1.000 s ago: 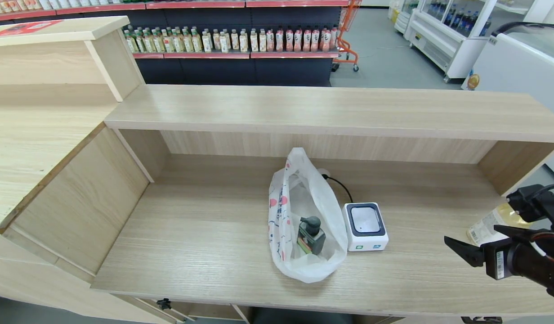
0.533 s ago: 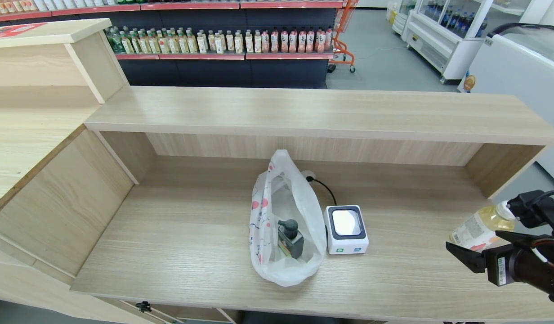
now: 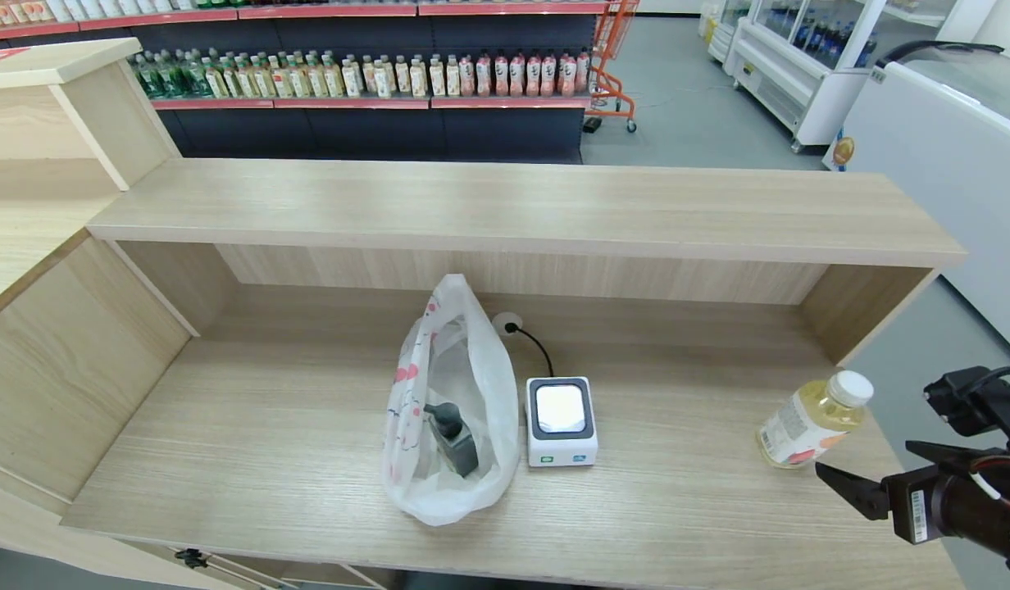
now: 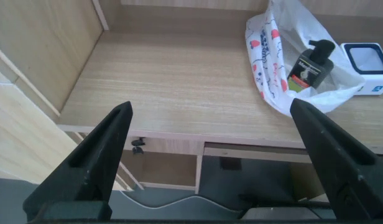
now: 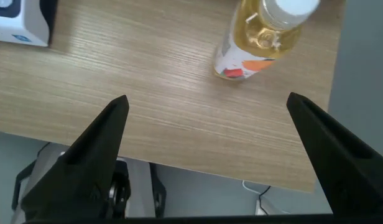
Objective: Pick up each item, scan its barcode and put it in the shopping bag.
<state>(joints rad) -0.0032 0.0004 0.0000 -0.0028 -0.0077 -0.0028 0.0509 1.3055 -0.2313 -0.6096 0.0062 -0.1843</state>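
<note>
A white plastic shopping bag point(image 3: 439, 426) point(image 4: 285, 74) with red print stands open on the wooden counter, and a dark pump bottle point(image 3: 452, 430) point(image 4: 309, 65) is inside it. Right beside the bag is the white barcode scanner point(image 3: 561, 420) point(image 4: 365, 62) point(image 5: 20, 22). A bottle of yellow liquid point(image 3: 812, 418) point(image 5: 260, 40) with a white cap stands near the counter's right end. My right gripper point(image 3: 870, 463) point(image 5: 207, 155) is open just in front of that bottle, apart from it, holding nothing. My left gripper point(image 4: 210, 168) is open over the counter's front edge, well left of the bag.
The counter point(image 3: 677, 508) has a raised back shelf point(image 3: 513, 205) and side walls at both ends. The scanner's black cable point(image 3: 538, 348) runs to a hole at the back. Shelves of drinks point(image 3: 349, 78) and freezers point(image 3: 800, 57) stand in the room behind.
I have moved right along the counter, so the counter and its things have slid left in the picture. The yellow bottle, half hidden behind my right arm before, now shows in full. Neither gripper has taken hold of anything.
</note>
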